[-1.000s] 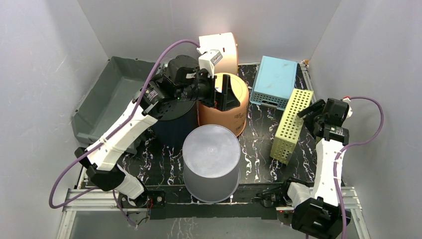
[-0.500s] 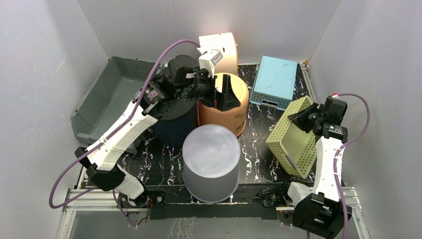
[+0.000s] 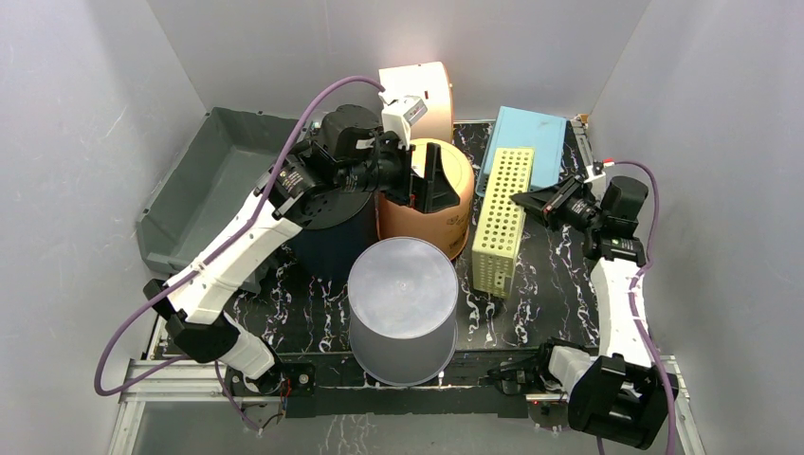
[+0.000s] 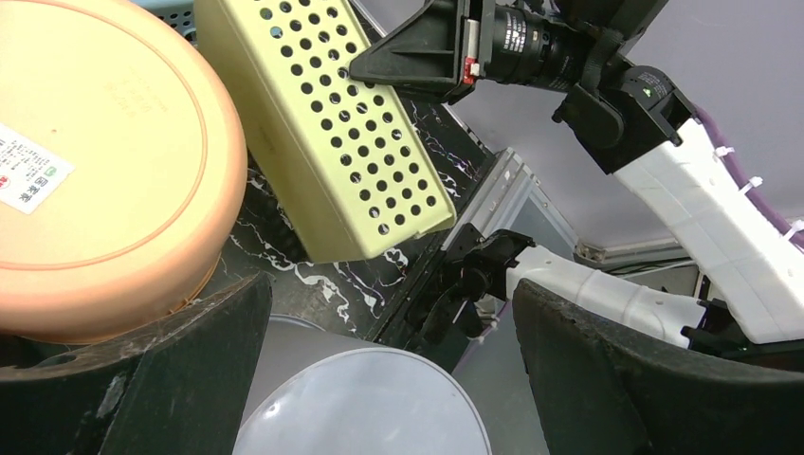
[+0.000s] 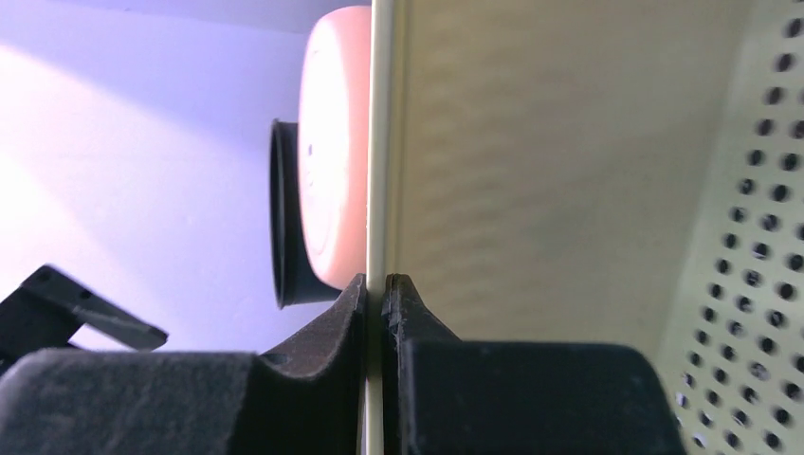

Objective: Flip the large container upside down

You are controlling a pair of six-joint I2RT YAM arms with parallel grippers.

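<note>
The large container (image 3: pixel 501 218) is a pale yellow perforated basket, tipped up on edge right of centre with its holed face toward the top camera. My right gripper (image 3: pixel 521 199) is shut on its thin rim; the right wrist view shows the jaws (image 5: pixel 383 284) pinching that wall (image 5: pixel 531 171). In the left wrist view the basket (image 4: pixel 332 133) hangs slanted above the marbled table. My left gripper (image 3: pixel 425 180) hovers over an upturned orange bucket (image 3: pixel 427 223), open and holding nothing (image 4: pixel 389 322).
An upturned grey bucket (image 3: pixel 403 303) stands at the front centre, a navy bucket (image 3: pixel 332 237) under the left arm. A blue basket (image 3: pixel 531 142) lies behind the yellow one. A grey bin (image 3: pixel 199 190) fills the left side, a peach container (image 3: pixel 422 90) the back.
My right gripper closed on the basket's rim and swung it left from the right edge, rotating it; it now stands beside the orange bucket. The left arm stayed put.
</note>
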